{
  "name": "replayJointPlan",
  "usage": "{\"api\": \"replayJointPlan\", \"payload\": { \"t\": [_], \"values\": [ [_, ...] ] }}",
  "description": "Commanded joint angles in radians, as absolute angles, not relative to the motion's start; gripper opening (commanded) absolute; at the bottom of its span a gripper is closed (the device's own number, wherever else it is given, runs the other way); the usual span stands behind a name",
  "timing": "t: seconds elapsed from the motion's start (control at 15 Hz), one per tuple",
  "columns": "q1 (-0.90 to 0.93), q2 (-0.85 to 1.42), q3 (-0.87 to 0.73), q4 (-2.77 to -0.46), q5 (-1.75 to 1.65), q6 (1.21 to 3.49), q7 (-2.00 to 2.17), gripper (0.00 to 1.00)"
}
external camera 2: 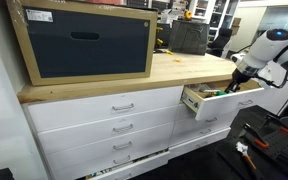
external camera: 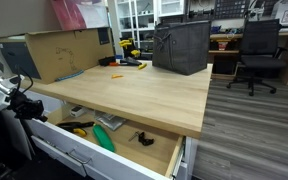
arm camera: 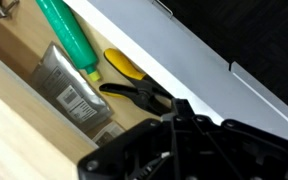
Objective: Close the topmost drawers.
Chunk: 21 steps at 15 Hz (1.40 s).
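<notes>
The top drawer (external camera: 134,150) of the wooden-topped white cabinet stands pulled out; in an exterior view it is the top right drawer (external camera 2: 193,100). It holds a green tube (arm camera: 69,35), a yellow-and-black spring clamp and a silver packet (arm camera: 69,85). My gripper (external camera: 27,107) hangs over the drawer's white front (arm camera: 184,60), also seen in an exterior view (external camera 2: 237,84). In the wrist view its dark fingers (arm camera: 179,108) look pressed together against the front's top edge, holding nothing.
A cardboard box (external camera: 54,52) and a dark bin (external camera: 181,46) stand on the worktop (external camera: 134,90). A large framed crate (external camera 2: 84,40) sits on the cabinet. A lower left drawer (external camera 2: 124,163) juts out slightly. An office chair (external camera: 256,52) stands behind.
</notes>
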<state>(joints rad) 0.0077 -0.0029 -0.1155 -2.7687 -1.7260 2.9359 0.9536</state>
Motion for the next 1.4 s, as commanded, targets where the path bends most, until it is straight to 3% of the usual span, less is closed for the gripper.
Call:
{"api": "replayJointPlan", "payload": {
  "t": [0.0,0.6,1.33],
  "values": [
    [0.006,-0.081,-0.117,-2.795,-1.742,2.949,0.958,0.0],
    [-0.004,0.113,-0.129,-2.774,-1.46,2.946,0.722,0.0],
    [-0.005,0.119,-0.095,-2.775,-1.196,2.9,0.516,0.0]
  ]
}}
